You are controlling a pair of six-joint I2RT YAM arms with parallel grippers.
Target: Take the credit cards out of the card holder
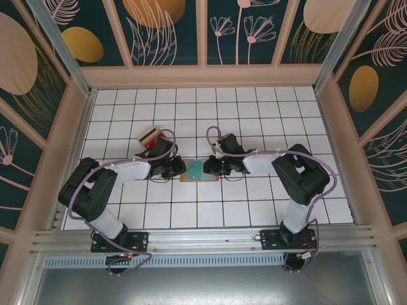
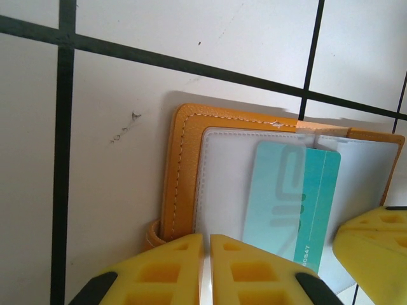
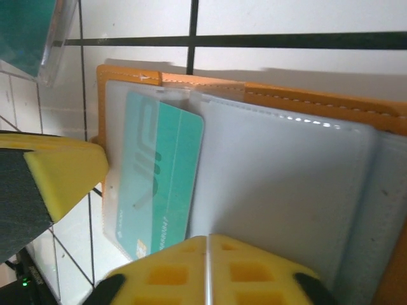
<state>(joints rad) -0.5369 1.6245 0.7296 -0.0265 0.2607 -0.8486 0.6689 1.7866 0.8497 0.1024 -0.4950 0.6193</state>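
The left gripper had its yellow pads nearly closed, with a narrow gap between them. The edge of a grey-blue plastic pocket ran straight down to their seam, but I could not tell whether film was nipped there. The right gripper was likewise closed to a hairline, sitting at the 6 o'clock edge of its wrist view over the pocket leaves, and whether it pinched a leaf could not be told either.

Between the two lay the card holder, open flat on the tiled floor. From overhead the left gripper met it at 9 o'clock and the right at 3 o'clock, their fingers near each other. A teal credit card sat tilted in a pocket, and how far it stuck out was unclear. Well apart, at about 11 o'clock from the holder, lay a small stack of tan and red cards.

The main risk, I judged, was a grip that took film and card together, so that a pull would lift the light holder rather than slide the card free. If only one arm pinned it, the wallet could swing or fold shut. With both sets of fingers so near, they could also knock each other when spreading, and smooth plastic could slip from the pads.
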